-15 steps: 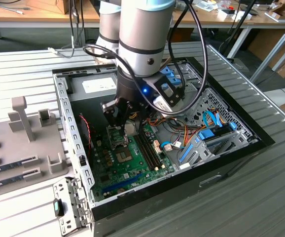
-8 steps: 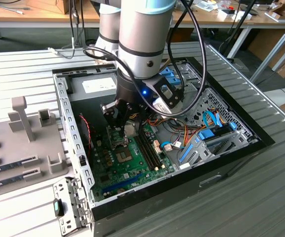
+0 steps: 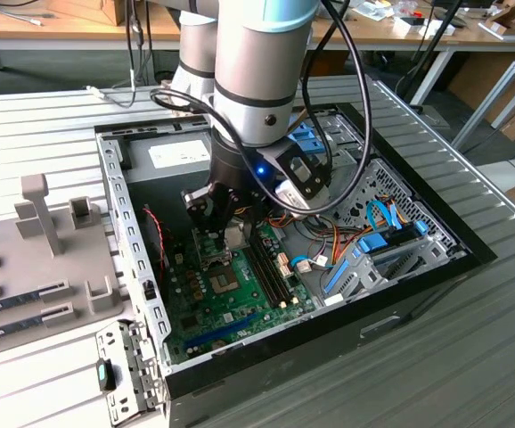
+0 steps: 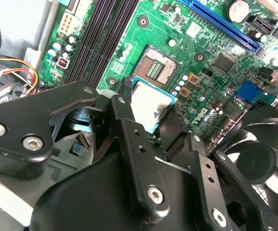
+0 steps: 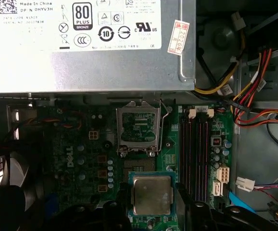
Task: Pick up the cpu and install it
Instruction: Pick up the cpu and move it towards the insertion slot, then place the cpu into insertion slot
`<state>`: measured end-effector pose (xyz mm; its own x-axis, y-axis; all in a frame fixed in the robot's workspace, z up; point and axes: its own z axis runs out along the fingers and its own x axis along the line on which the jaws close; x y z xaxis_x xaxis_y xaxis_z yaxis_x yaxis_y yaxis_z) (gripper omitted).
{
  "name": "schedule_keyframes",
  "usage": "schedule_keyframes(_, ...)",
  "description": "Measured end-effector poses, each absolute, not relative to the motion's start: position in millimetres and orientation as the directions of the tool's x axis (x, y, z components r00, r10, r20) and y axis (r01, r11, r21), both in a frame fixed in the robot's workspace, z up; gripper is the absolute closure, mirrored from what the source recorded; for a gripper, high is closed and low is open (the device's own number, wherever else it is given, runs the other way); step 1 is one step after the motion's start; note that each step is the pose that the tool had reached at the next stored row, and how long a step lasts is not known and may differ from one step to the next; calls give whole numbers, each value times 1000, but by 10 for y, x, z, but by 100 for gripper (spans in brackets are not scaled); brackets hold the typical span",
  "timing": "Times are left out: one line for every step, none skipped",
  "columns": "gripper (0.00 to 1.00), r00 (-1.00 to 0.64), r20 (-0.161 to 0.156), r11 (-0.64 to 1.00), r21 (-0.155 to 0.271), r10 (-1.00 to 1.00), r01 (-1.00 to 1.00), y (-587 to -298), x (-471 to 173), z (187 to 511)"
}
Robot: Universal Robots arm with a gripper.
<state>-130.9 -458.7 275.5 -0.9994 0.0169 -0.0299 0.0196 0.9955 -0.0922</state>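
The cpu is a small square chip with a silver-grey top and a thin green rim. My gripper is shut on it, one black finger on each side. The second wrist view shows the cpu held tilted just above the green motherboard, beside the bare socket. The hinged metal socket frame stands open behind the socket. In the exterior view my gripper hangs low inside the open computer case, over the board's socket area.
A grey power supply box lies along the back of the case. Black memory slots run beside the socket, a black fan sits close to the fingers, and cable bundles fill the drive side. A grey parts fixture stands at the exterior view's left.
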Motion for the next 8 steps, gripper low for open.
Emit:
schedule_keyframes(53,-999,-30,996,-92,17,20,-4588,-1309,2753)
schedule_keyframes(53,-999,-30,996,-92,17,20,-4594,-1309,2753)
schedule_keyframes(53,-999,-30,996,-92,17,20,-4595,-1309,2751)
schedule_keyframes(53,-999,-30,996,-92,17,20,-4595,-1309,2751)
schedule_keyframes(53,-999,-30,996,-92,17,20,-4595,-1309,2751)
schedule_keyframes(53,-999,-30,996,-92,17,20,-4595,-1309,2751)
schedule_keyframes(53,-999,-30,996,-92,17,20,-4595,-1309,2751)
schedule_keyframes(53,-999,-30,996,-92,17,20,-4595,-1309,2751)
